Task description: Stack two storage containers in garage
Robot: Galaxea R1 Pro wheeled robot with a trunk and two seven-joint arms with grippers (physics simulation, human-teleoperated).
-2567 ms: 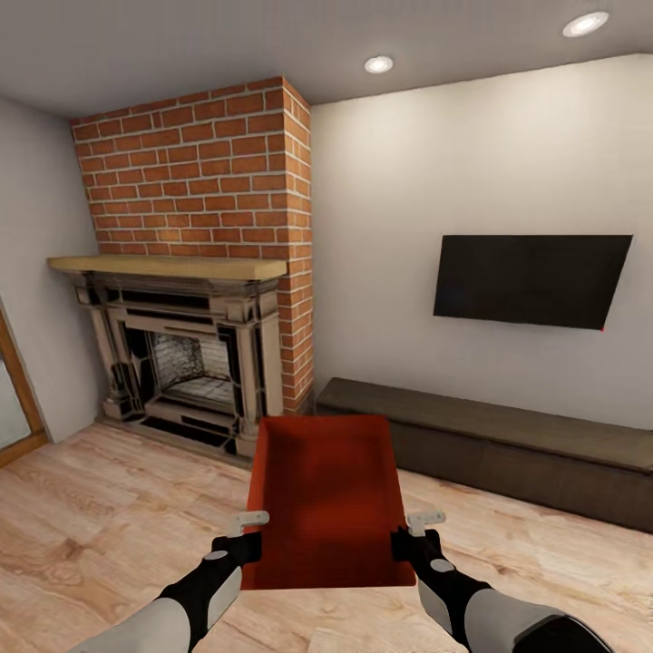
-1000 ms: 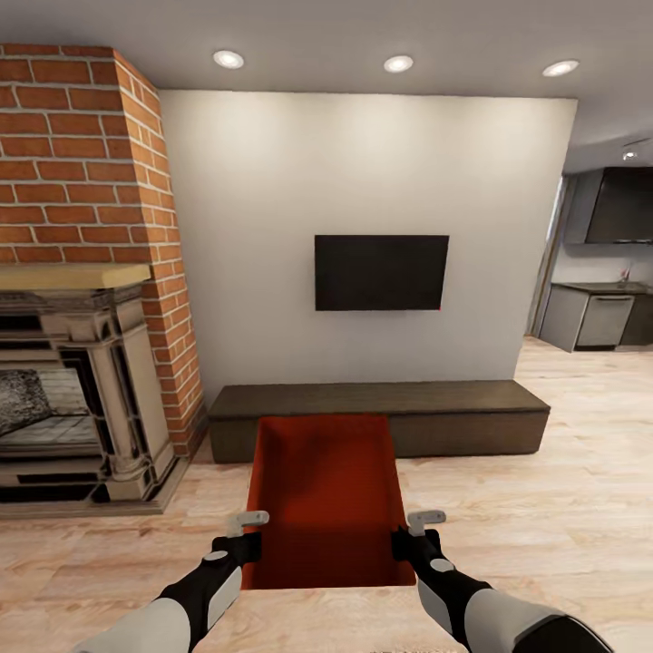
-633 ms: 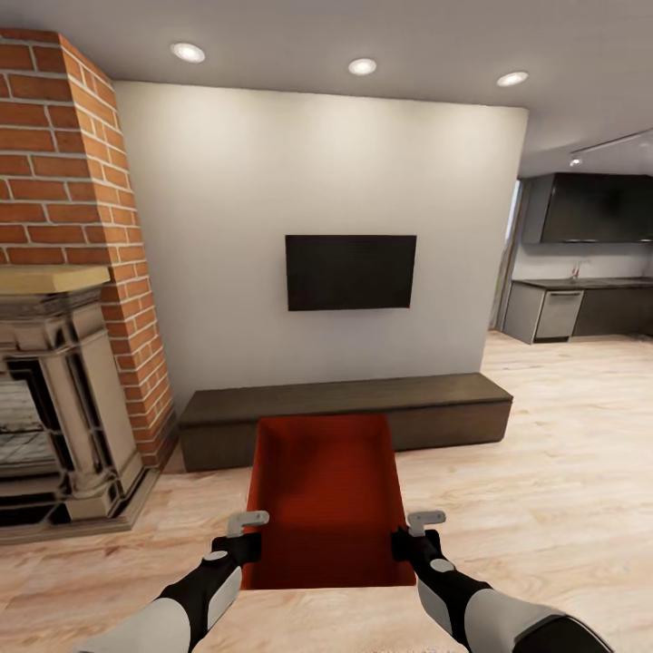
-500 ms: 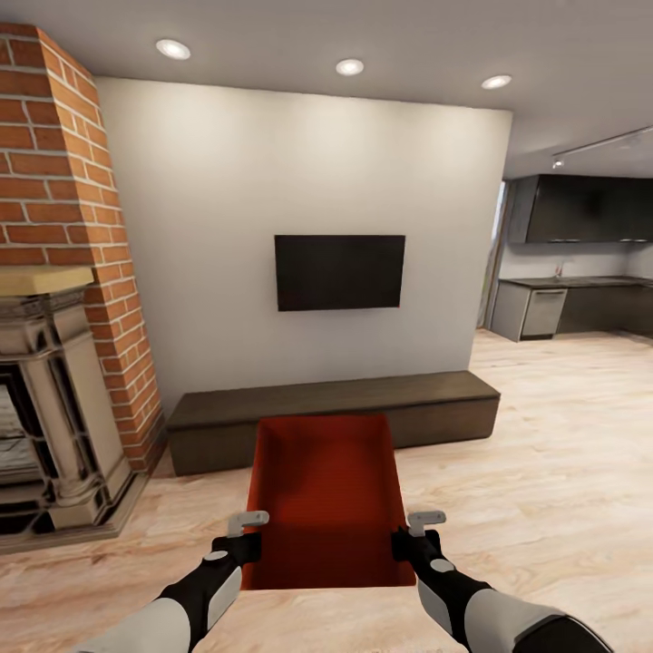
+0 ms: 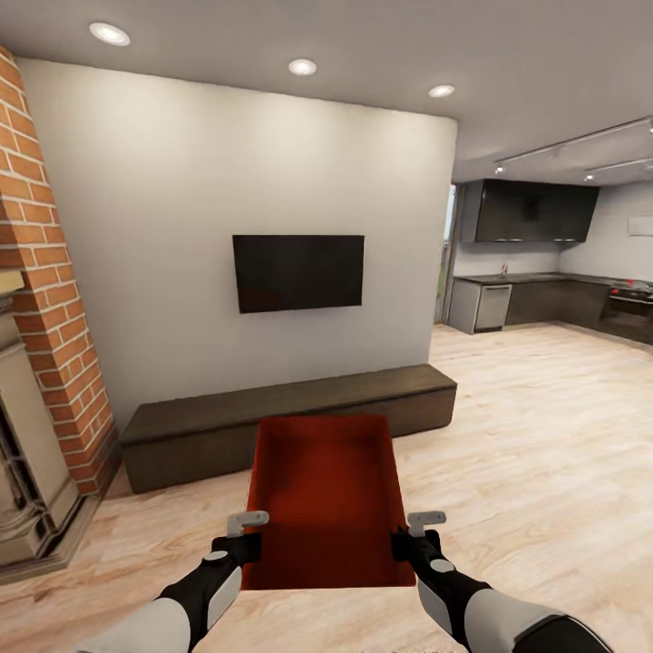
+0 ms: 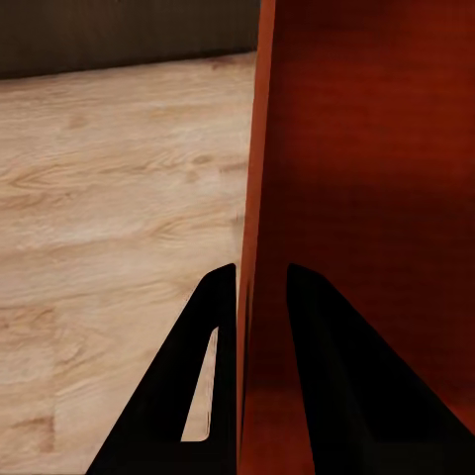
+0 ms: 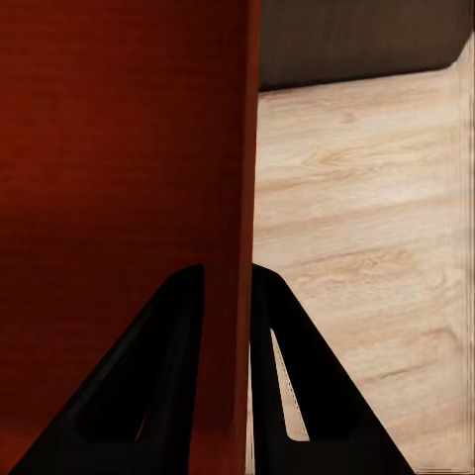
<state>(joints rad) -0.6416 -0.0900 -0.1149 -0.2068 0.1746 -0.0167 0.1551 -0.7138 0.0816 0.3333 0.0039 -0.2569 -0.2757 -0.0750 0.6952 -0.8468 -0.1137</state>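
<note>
Over the light wood-plank floor [image 5: 544, 435] of the living room, one orange-red storage container [image 5: 325, 494] is held up off the planks, just this side of the long dark bench [image 5: 290, 419]. Left gripper [image 5: 247, 526] has its jaws clamped on the container's left wall [image 6: 249, 198]; right gripper [image 5: 419, 528] jaws clamped on the right wall [image 7: 245, 148]. Black TV [image 5: 298, 272] hangs on the white wall above the bench. Brick fireplace [image 5: 45, 299] stands at the bench's left end. Past the bench's right end, a kitchen with dark cabinets [image 5: 526, 213] opens up; same plank floor runs through.
</note>
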